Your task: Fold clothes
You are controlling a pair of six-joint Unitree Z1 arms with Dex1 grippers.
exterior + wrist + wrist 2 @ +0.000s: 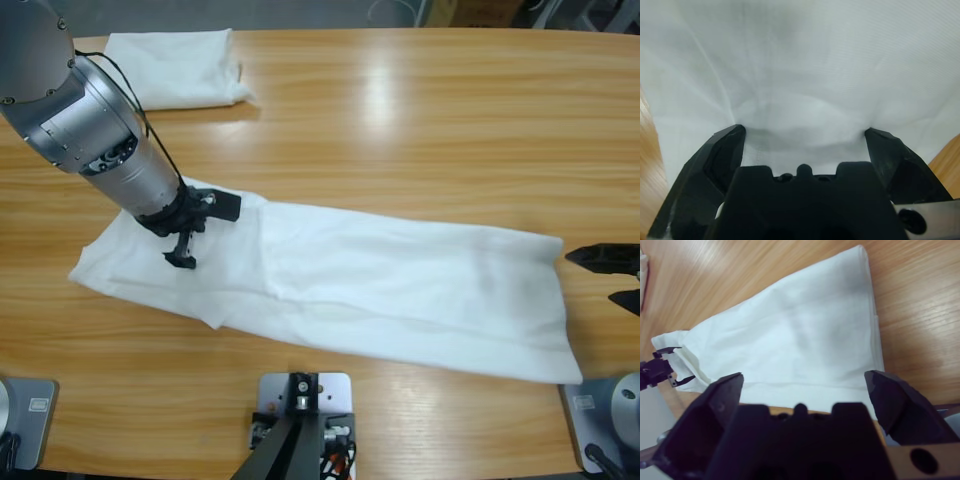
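Your left tool (183, 243) presses open-jawed on the sleeve end of the long white shirt (400, 285), which runs lengthwise across the desk (420, 130) to your open right tool (618, 275) just beyond its hem.

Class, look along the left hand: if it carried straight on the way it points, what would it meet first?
The white shirt spread on the table. The open left hand points down at it; cloth fills its view, though whether it already touches is unclear.
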